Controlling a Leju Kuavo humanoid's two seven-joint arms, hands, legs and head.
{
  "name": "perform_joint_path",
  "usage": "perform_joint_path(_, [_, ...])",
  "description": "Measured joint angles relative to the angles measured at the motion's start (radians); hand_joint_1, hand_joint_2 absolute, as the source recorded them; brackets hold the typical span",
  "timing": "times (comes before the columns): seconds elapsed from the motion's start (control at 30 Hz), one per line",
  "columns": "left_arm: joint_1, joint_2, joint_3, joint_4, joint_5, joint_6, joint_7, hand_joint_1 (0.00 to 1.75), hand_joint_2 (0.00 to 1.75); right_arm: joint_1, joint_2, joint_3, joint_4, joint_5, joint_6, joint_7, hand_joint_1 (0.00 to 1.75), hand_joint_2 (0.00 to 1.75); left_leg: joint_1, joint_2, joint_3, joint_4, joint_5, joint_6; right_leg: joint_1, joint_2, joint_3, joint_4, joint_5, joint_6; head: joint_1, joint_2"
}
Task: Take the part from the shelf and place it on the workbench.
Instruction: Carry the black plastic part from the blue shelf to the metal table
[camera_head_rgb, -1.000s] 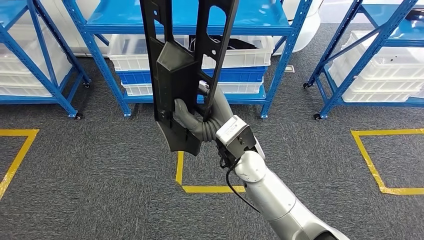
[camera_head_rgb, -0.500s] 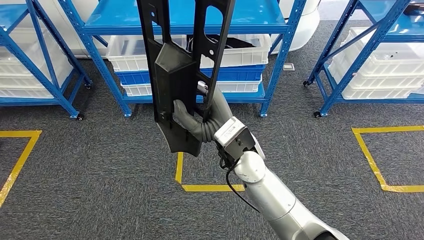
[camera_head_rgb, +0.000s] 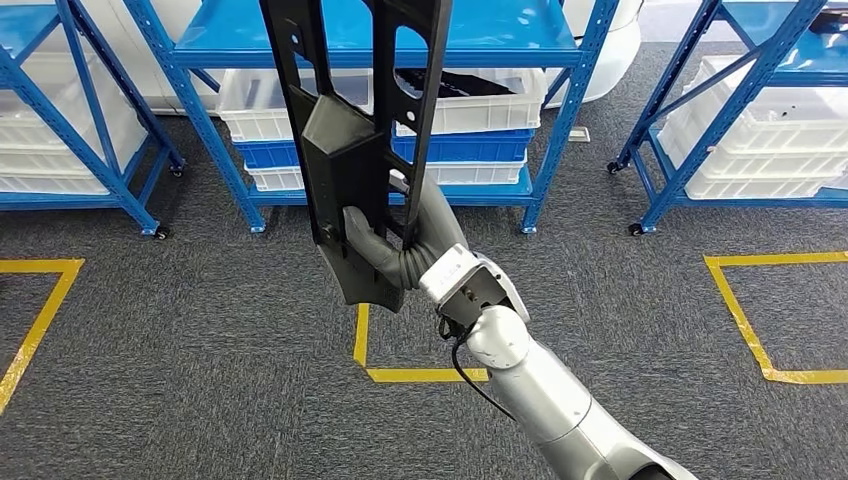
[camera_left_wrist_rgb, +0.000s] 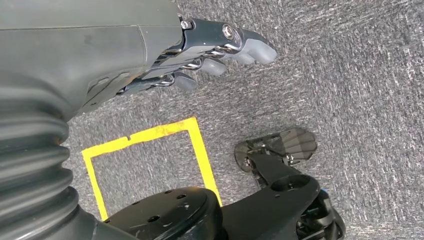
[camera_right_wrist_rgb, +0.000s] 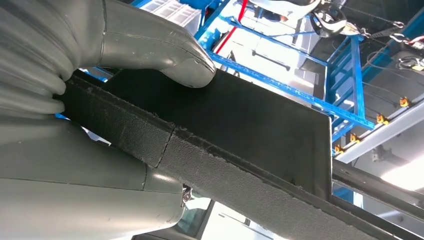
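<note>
Gripping black part (camera_head_rgb: 352, 150), right hand (camera_head_rgb: 385, 240)

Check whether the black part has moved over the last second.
Yes. The part, held by the right hand, has drifted left and tilted against the blue shelf behind it, whose posts barely shifted.

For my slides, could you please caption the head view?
Right hand holds a long black part upright above grey carpet, facing blue shelves with white bins.

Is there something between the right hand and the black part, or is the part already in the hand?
Nothing stands between them. The right hand already grips the black part, its thumb pressed on the part's flat face. The workbench cannot be judged from these views.
</note>
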Motion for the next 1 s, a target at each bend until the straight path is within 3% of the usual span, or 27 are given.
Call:
perform_joint_path(0.07, [-0.002, -0.001, 0.000, 0.000, 0.000, 0.000, -0.001, 0.00, 1.75, -0.002, -0.001, 0.001, 0.000, 0.004, 0.001, -0.001, 1.75, 1.75, 0.011, -0.001, 0.003, -0.015, 0.012, 0.008, 0.000, 0.001, -0.029, 0.063, -0.039, 0.000, 0.003, 0.000])
perform_joint_path(0.13, [-0.003, -0.002, 0.000, 0.000, 0.000, 0.000, -0.003, 0.00, 1.75, -0.003, -0.004, 0.002, 0.000, 0.006, 0.001, -0.002, 1.75, 1.75, 0.014, -0.008, -0.003, -0.017, 0.018, 0.008, -0.005, 0.002, -0.080, 0.184, -0.096, 0.000, 0.005, 0.000])
perform_joint_path(0.2, [-0.003, -0.002, 0.000, 0.000, -0.001, 0.000, -0.003, 0.00, 1.75, -0.001, -0.008, 0.003, 0.000, 0.012, 0.002, -0.002, 1.75, 1.75, 0.020, -0.020, -0.010, -0.017, 0.023, 0.001, -0.014, 0.002, -0.104, 0.253, -0.120, 0.014, 0.005, 0.000])
perform_joint_path(0.23, [-0.003, -0.002, 0.001, 0.000, -0.002, -0.001, -0.003, 0.00, 1.75, 0.000, -0.010, 0.004, 0.000, 0.016, 0.002, -0.002, 1.75, 1.75, 0.025, -0.028, -0.014, -0.016, 0.026, -0.004, -0.021, 0.003, -0.089, 0.232, -0.111, 0.026, 0.005, 0.000])
perform_joint_path(0.3, [-0.005, -0.002, 0.001, 0.000, -0.002, -0.002, -0.005, 0.00, 1.75, 0.000, -0.012, 0.006, 0.000, 0.022, 0.002, -0.002, 1.75, 1.75, 0.034, -0.048, -0.021, -0.014, 0.033, -0.019, -0.036, 0.022, -0.011, 0.098, -0.069, 0.055, 0.005, 0.000])
perform_joint_path(0.33, [-0.006, -0.002, 0.001, -0.001, -0.003, -0.002, -0.005, 0.00, 1.75, 0.000, -0.012, 0.007, 0.000, 0.023, 0.002, -0.002, 1.75, 1.75, 0.036, -0.058, -0.025, -0.012, 0.036, -0.029, -0.039, 0.035, 0.023, 0.037, -0.053, 0.060, 0.006, 0.000])
perform_joint_path(0.4, [-0.006, 0.000, 0.001, -0.001, -0.003, -0.002, -0.005, 0.00, 1.75, 0.000, -0.014, 0.008, 0.000, 0.024, 0.002, -0.002, 1.75, 1.75, 0.036, -0.074, -0.032, -0.013, 0.044, -0.048, -0.037, 0.050, 0.053, -0.015, -0.039, 0.048, 0.006, 0.000])
perform_joint_path(0.47, [-0.001, 0.000, 0.001, 0.000, -0.003, -0.002, -0.005, 0.00, 1.75, 0.000, -0.014, 0.009, 0.000, 0.024, 0.002, -0.002, 1.75, 1.75, 0.038, -0.086, -0.036, -0.021, 0.055, -0.064, -0.029, 0.036, 0.050, -0.006, -0.032, 0.026, 0.005, 0.000])
perform_joint_path(0.53, [0.004, 0.000, 0.001, 0.000, -0.003, -0.002, -0.005, 0.00, 1.75, 0.000, -0.012, 0.010, 0.000, 0.024, 0.002, -0.002, 1.75, 1.75, 0.038, -0.061, -0.050, 0.003, 0.039, -0.069, -0.031, 0.020, 0.047, -0.005, -0.025, 0.009, 0.003, 0.000])
perform_joint_path(0.6, [0.004, 0.000, 0.001, 0.000, -0.003, -0.002, -0.005, 0.00, 1.75, 0.000, -0.010, 0.010, 0.000, 0.024, 0.003, -0.002, 1.75, 1.75, 0.034, -0.020, -0.096, 0.114, -0.025, -0.063, -0.027, 0.000, 0.046, -0.006, -0.022, -0.008, 0.000, 0.000])
perform_joint_path(0.67, [0.003, -0.001, 0.001, 0.000, -0.003, -0.002, -0.006, 0.00, 1.75, 0.000, -0.009, 0.010, 0.000, 0.024, 0.003, -0.002, 1.75, 1.75, 0.031, -0.006, -0.151, 0.252, -0.087, -0.058, -0.015, -0.023, 0.044, -0.006, -0.023, -0.018, -0.001, 0.000])
perform_joint_path(0.7, [0.003, -0.001, 0.001, 0.000, -0.003, -0.002, -0.006, 0.00, 1.75, 0.001, -0.009, 0.010, 0.000, 0.024, 0.003, -0.002, 1.75, 1.75, 0.030, -0.005, -0.161, 0.287, -0.097, -0.056, -0.011, -0.035, 0.044, -0.005, -0.024, -0.020, 0.000, 0.000])
perform_joint_path(0.73, [0.004, -0.001, 0.001, 0.000, -0.003, -0.002, -0.006, 0.00, 1.75, 0.000, -0.009, 0.010, 0.000, 0.025, 0.003, -0.002, 1.75, 1.75, 0.029, -0.003, -0.152, 0.282, -0.089, -0.053, -0.007, -0.046, 0.044, -0.005, -0.025, -0.021, 0.000, 0.000])
perform_joint_path(0.77, [0.004, 0.000, 0.001, 0.000, -0.003, -0.002, -0.006, 0.00, 1.75, 0.000, -0.009, 0.010, 0.000, 0.025, 0.003, -0.002, 1.75, 1.75, 0.028, 0.004, -0.124, 0.241, -0.067, -0.050, -0.005, -0.057, 0.045, -0.005, -0.025, -0.021, 0.000, 0.000])
perform_joint_path(0.83, [0.002, 0.000, 0.001, 0.000, -0.004, -0.002, -0.006, 0.00, 1.75, -0.003, -0.010, 0.011, 0.000, 0.028, 0.003, -0.003, 1.75, 1.75, 0.018, 0.049, -0.049, 0.113, -0.026, -0.042, 0.003, -0.077, 0.046, -0.001, -0.029, -0.019, -0.001, 0.000])
perform_joint_path(0.9, [-0.004, 0.000, 0.001, 0.000, -0.004, -0.002, -0.006, 0.00, 1.75, -0.005, -0.011, 0.011, 0.000, 0.033, 0.003, -0.003, 1.75, 1.75, 0.007, 0.082, -0.015, 0.043, -0.016, -0.034, 0.013, -0.096, 0.044, 0.000, -0.033, -0.013, 0.001, 0.000])
perform_joint_path(1.0, [-0.006, -0.001, 0.001, 0.000, -0.006, -0.002, -0.005, 0.00, 1.75, -0.007, -0.010, 0.013, 0.000, 0.036, 0.003, -0.004, 1.75, 1.75, 0.002, 0.048, -0.024, 0.034, -0.013, -0.019, 0.015, -0.131, 0.044, -0.001, -0.037, -0.002, 0.002, 0.000])
